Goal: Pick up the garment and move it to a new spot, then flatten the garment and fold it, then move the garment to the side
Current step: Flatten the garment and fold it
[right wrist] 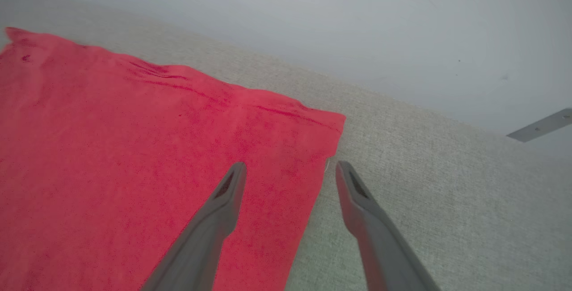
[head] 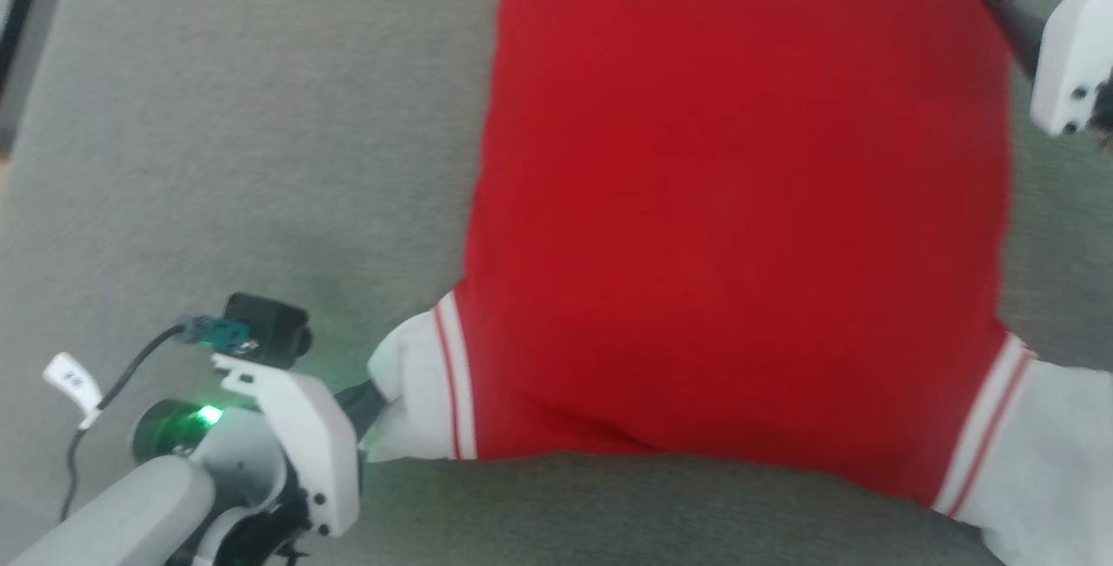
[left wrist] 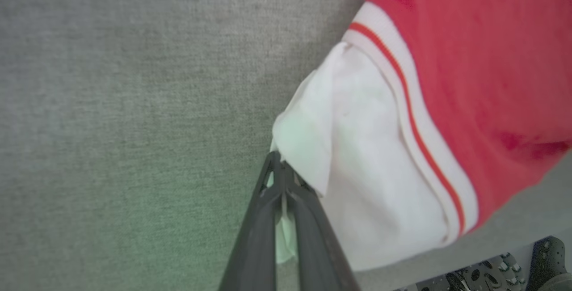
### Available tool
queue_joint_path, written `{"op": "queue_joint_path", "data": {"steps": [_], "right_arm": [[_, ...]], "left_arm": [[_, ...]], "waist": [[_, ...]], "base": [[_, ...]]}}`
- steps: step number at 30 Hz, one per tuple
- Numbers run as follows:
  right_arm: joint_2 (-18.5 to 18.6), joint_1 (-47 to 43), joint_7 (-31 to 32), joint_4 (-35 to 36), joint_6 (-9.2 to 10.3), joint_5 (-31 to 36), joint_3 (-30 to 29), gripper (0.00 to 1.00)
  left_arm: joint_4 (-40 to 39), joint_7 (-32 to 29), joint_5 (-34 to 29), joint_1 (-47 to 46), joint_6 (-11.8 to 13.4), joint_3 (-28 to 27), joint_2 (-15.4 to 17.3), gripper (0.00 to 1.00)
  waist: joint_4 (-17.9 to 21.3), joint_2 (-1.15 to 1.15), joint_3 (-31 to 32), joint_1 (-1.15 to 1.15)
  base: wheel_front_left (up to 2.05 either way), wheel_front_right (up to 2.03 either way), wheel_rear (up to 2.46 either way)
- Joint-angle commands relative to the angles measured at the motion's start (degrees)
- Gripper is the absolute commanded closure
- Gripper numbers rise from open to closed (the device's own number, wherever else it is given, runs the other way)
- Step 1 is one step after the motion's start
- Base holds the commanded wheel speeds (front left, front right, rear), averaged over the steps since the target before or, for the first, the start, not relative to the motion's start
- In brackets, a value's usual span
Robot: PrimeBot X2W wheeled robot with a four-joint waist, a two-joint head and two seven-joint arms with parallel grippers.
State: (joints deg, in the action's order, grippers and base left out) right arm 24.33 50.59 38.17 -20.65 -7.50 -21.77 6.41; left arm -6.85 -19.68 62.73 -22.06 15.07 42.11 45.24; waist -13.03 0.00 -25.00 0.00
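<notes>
I had the garment (head: 739, 201) spread flat on the grey cloth surface (head: 217, 157), across the middle and right of the head frame. At lower left, my left claw (head: 372, 399) was clamped on its white sleeve end (left wrist: 366, 157). At upper right, my right claw (right wrist: 290, 170) stood wide, straddling the red side edge.
</notes>
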Motion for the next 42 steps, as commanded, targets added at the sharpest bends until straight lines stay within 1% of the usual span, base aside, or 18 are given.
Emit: {"op": "queue_joint_path", "data": {"steps": [1,7,10,15,17,18,19,24,26,29,33,38,39,40,42], "right_arm": [[0.3,1.7,0.4,-1.8,0.02,0.4,0.0,0.00],[2.5,10.4,5.1,-16.9,0.02,3.4,0.9,0.00],[3.5,13.1,7.6,-22.7,0.02,5.8,-0.5,0.00],[2.4,13.1,12.5,-30.2,0.01,7.0,-2.8,0.00],[1.2,12.0,15.5,-33.0,0.01,7.5,-3.3,0.00],[0.7,11.4,17.0,-34.0,0.00,7.3,-3.1,0.54],[0.4,11.0,17.9,-34.4,-0.01,7.1,-2.9,1.00],[1.7,12.3,16.7,-33.0,0.04,7.6,-3.7,1.00],[1.3,12.6,16.7,-31.6,0.04,7.3,-2.9,1.00],[0.5,12.7,16.8,-28.0,0.00,5.1,-0.5,1.00],[0.3,10.8,16.9,-21.4,0.01,0.5,4.2,1.00],[1.9,5.3,18.7,-10.2,0.01,-6.6,9.5,1.00],[2.3,3.8,19.1,-7.6,0.01,-8.1,10.0,1.00],[2.3,3.8,19.1,-7.6,0.01,-8.1,10.0,1.00],[3.4,0.6,20.3,-2.8,0.02,-10.8,10.8,1.00]], "left_arm": [[0.5,-0.1,-1.0,-0.9,-0.4,0.3,-0.6,1.00],[3.5,0.2,-1.3,-3.6,-3.0,2.1,-4.7,1.00],[5.1,0.6,-0.8,-3.9,-4.0,2.6,-6.3,1.00],[7.5,1.2,-0.6,-4.1,-5.4,3.2,-7.7,1.00],[8.2,1.7,-0.4,-4.2,-5.8,3.1,-8.3,1.00],[8.6,1.7,-0.4,-4.2,-5.9,3.2,-8.4,1.00],[8.9,1.8,-0.5,-4.3,-6.1,3.3,-8.6,1.00],[10.2,2.8,-1.1,-5.3,-6.6,2.7,-8.9,1.00],[10.4,3.1,-1.3,-5.7,-6.7,2.5,-8.8,1.00],[10.7,3.5,-1.5,-5.8,-6.4,1.8,-7.8,1.00],[10.3,3.5,-1.3,-5.5,-5.9,0.9,-6.0,1.00],[9.3,3.1,-1.1,-4.6,-5.0,-0.1,-3.4,1.00],[9.0,2.9,-0.9,-4.5,-4.9,-0.3,-3.0,1.00],[9.0,2.9,-0.9,-4.5,-4.9,-0.3,-3.0,1.00],[8.5,2.6,-0.5,-4.1,-4.6,-0.6,-2.2,1.00]], "waist": [[-2.7,0.00,-1.9,0.00],[-7.1,0.00,-4.2,0.00],[-8.7,0.00,-4.9,0.00],[-10.2,0.00,-5.6,0.00],[-10.4,0.00,-5.7,0.00],[-10.4,0.00,-5.9,0.00],[-10.4,0.00,-6.0,0.00],[-9.3,0.00,-6.0,0.00],[-8.2,0.00,-5.5,0.00],[-5.8,0.00,-4.3,0.00],[-2.0,0.00,-2.6,0.00],[3.2,0.00,-0.5,0.00],[4.1,0.00,-0.2,0.00],[4.1,0.00,-0.2,0.00],[5.9,0.00,0.3,0.00]], "base": [[0.00,0.00,0.00],[0.00,0.00,0.00],[0.00,0.00,0.00],[0.00,0.00,0.00],[0.00,0.00,0.00],[0.00,0.00,0.00],[0.00,0.00,0.00],[0.00,0.00,0.00],[0.00,0.00,0.00],[0.00,0.00,0.00],[0.00,0.00,0.00],[0.00,0.00,0.00],[0.00,0.00,0.00],[0.00,0.00,0.00],[0.00,0.00,0.00]]}}
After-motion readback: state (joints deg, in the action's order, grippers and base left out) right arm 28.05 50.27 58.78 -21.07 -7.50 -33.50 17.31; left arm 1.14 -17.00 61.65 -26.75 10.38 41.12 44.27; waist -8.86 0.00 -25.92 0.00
